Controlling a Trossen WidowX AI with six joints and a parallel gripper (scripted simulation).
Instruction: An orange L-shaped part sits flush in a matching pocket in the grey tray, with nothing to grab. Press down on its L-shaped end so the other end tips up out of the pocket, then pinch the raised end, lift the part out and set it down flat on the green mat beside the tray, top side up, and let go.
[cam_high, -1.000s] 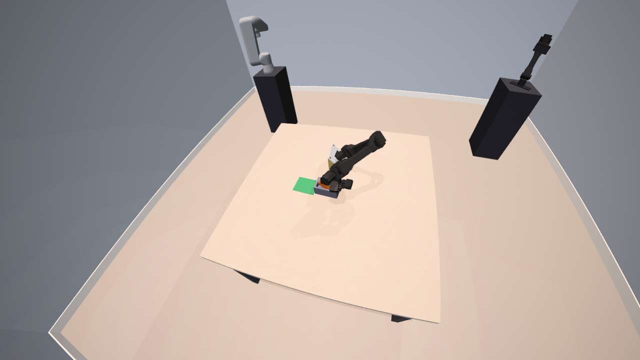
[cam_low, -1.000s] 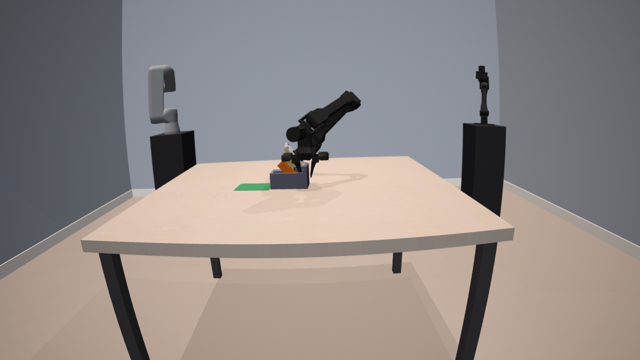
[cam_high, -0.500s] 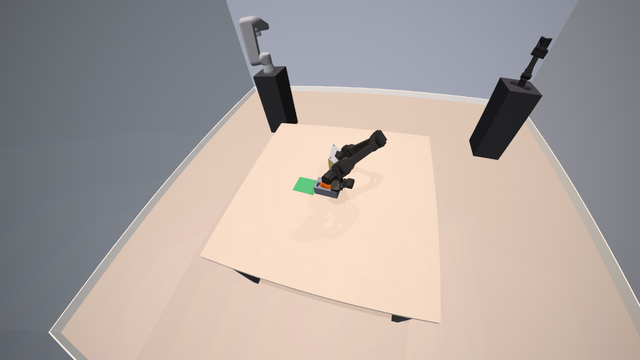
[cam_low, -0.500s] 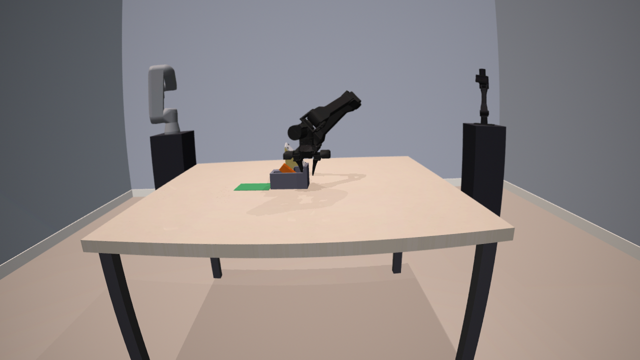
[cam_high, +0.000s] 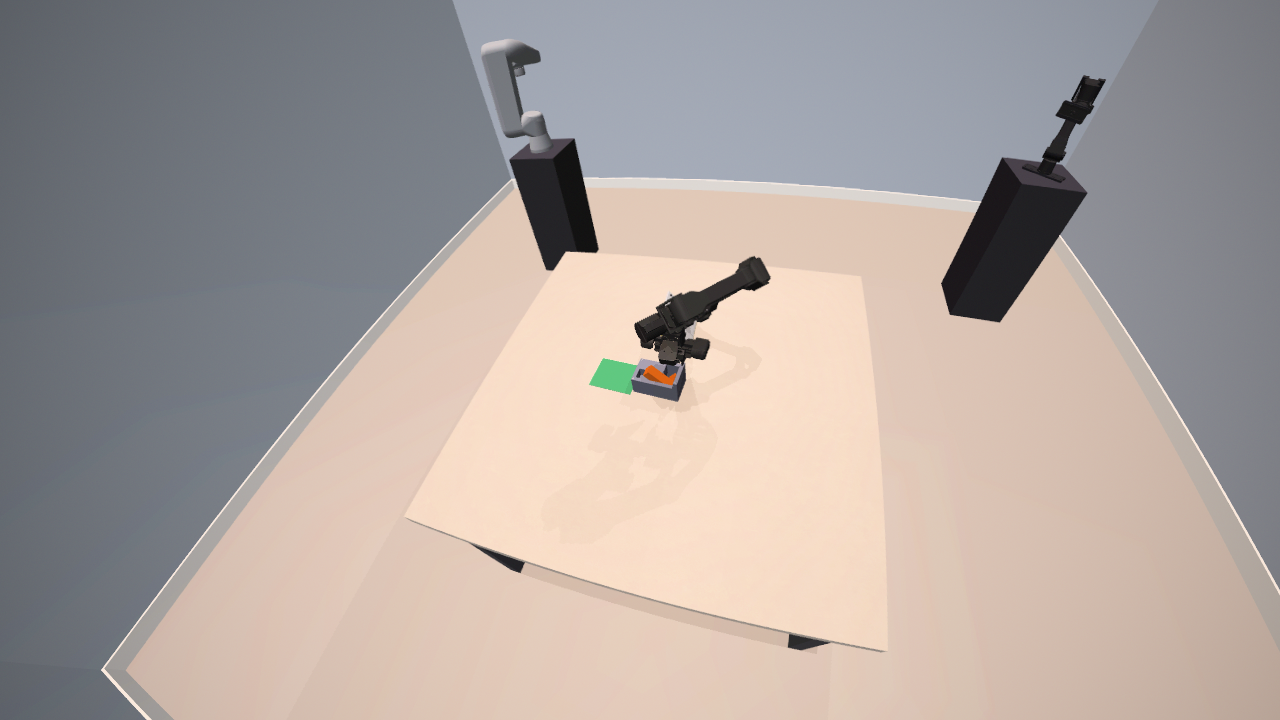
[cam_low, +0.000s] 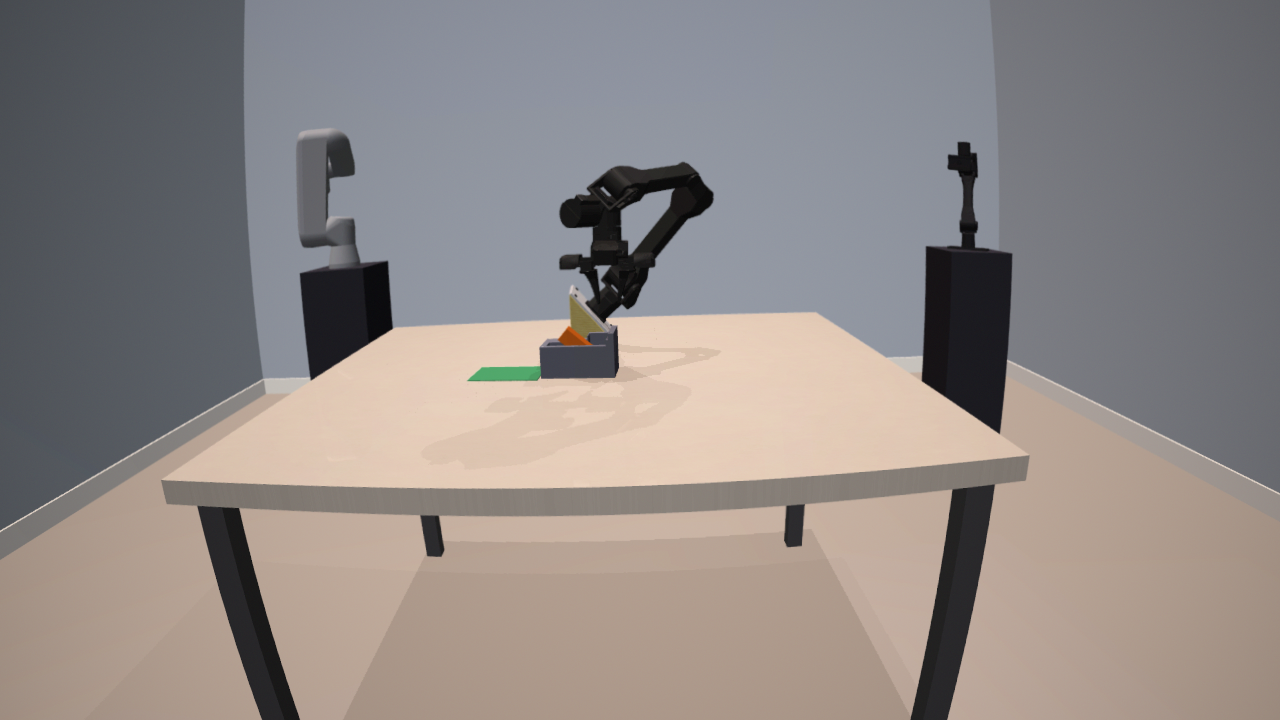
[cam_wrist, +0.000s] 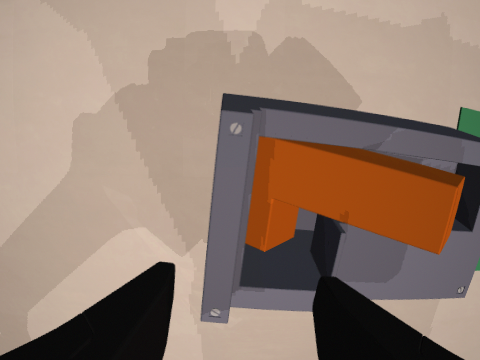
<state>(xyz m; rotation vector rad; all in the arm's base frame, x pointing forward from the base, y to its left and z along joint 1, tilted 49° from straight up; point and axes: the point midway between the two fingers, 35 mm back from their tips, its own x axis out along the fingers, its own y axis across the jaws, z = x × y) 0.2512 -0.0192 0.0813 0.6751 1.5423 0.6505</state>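
hand (cam_wrist: 243, 287): part open, holding nothing, up above the tray
orange l-shaped part (cam_wrist: 354, 196): tipped up in grey tray (cam_wrist: 223, 207)
green mat (cam_high: 612, 375): just beside the tray
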